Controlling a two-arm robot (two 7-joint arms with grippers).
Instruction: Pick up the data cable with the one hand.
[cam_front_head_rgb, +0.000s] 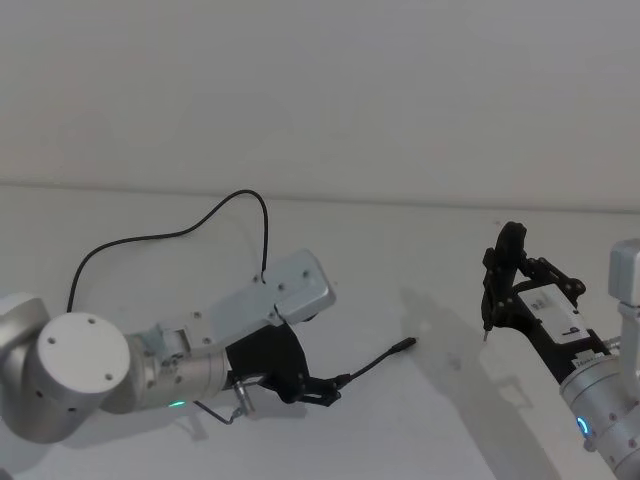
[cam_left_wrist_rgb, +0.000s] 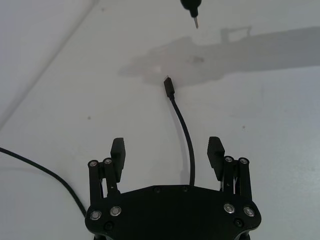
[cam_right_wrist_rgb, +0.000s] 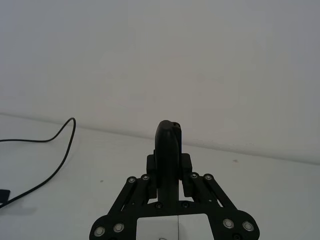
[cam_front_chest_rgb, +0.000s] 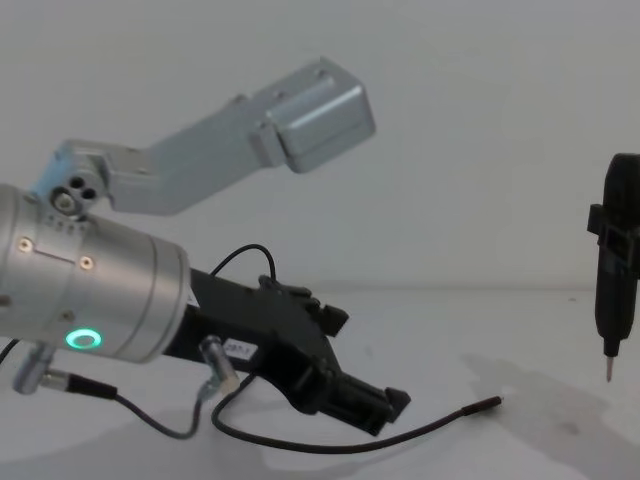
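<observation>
1. Head view: high, facing forward and down over the flat white table (cam_front_head_rgb: 350, 445).
2. Chest view: low, facing across it, very near the black angular plastic left gripper (cam_front_chest_rgb: 390, 400).
3. Left wrist view: just behind that gripper, facing along the long thin black data cable (cam_left_wrist_rgb: 186, 135).
4. Right wrist view: behind the black right gripper (cam_right_wrist_rgb: 169, 165), facing the pale wall (cam_right_wrist_rgb: 160, 60).
5. Shared by the first three: slim black pen-like tool (cam_front_chest_rgb: 615, 280).

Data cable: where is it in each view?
Head view: data cable runs from the open left gripper to its plug, low centre.
Left wrist view: cable passes between that gripper's fingers.
Right wrist view: its loop lies far off beside the right gripper.
Chest view: cable along the bottom.
Landmark: pen-like tool held by the right gripper.
</observation>
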